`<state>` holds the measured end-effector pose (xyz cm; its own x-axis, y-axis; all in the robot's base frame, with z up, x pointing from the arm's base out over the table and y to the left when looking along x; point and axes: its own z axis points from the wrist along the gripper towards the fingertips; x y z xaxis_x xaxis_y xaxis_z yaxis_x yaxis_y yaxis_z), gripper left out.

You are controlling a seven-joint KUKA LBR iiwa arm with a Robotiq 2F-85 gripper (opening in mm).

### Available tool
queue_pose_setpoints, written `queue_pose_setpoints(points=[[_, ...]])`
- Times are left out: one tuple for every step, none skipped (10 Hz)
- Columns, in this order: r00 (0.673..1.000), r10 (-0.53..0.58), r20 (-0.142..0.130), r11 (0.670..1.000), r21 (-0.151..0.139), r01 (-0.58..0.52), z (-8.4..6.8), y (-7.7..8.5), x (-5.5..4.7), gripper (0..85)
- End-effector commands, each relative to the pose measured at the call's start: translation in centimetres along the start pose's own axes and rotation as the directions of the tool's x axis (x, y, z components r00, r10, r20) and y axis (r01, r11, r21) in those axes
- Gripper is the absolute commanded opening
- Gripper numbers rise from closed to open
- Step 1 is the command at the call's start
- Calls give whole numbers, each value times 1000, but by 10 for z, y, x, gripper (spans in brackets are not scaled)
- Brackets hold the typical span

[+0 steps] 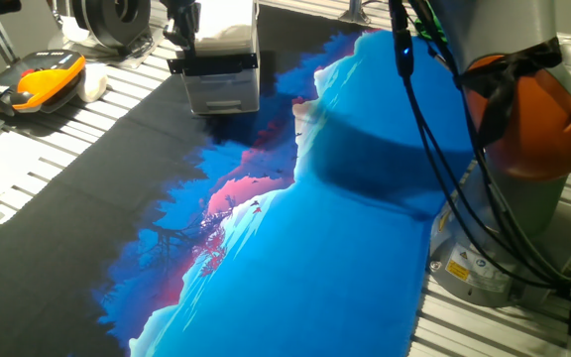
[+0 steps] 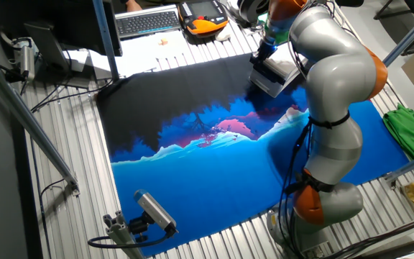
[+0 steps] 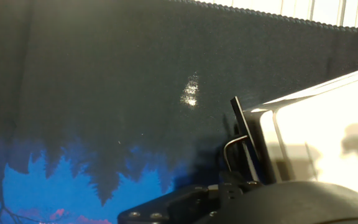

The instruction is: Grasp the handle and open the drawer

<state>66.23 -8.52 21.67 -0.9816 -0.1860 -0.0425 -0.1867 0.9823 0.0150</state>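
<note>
you'll find the drawer (image 1: 222, 91) at about 11 o'clock in the one fixed view, a shallow grey-fronted tray in a small white box-shaped cabinet (image 1: 228, 40) standing on the black end of the blue-and-black mat (image 1: 295, 238) that covers the counter (image 1: 28, 178). the handle (image 1: 213, 64), a short black horizontal bar, runs the width of its front. your end effector (image 1: 180, 28) hangs right over the handle's left end, though you cannot tell whether its fingers are apart or together.
</note>
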Motion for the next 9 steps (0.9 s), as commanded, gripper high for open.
queue_pose_setpoints(points=[[1000,0,-2,1000,0,0,0,0,0,0],[1000,-5,-1,1000,-2,5,0,0,0,0],[1000,-5,-1,1000,-9,5,0,0,0,0],[1000,-5,-1,1000,-9,5,0,0,0,0],[1000,-2,-3,1000,-8,2,0,0,0,0],[1000,-3,-9,1000,-9,3,0,1,-1,0],[1000,-13,-15,1000,-27,12,0,1,-1,0],[999,-31,-20,999,-35,30,-1,1,0,0],[998,-52,-23,998,-47,51,-2,2,0,0]])
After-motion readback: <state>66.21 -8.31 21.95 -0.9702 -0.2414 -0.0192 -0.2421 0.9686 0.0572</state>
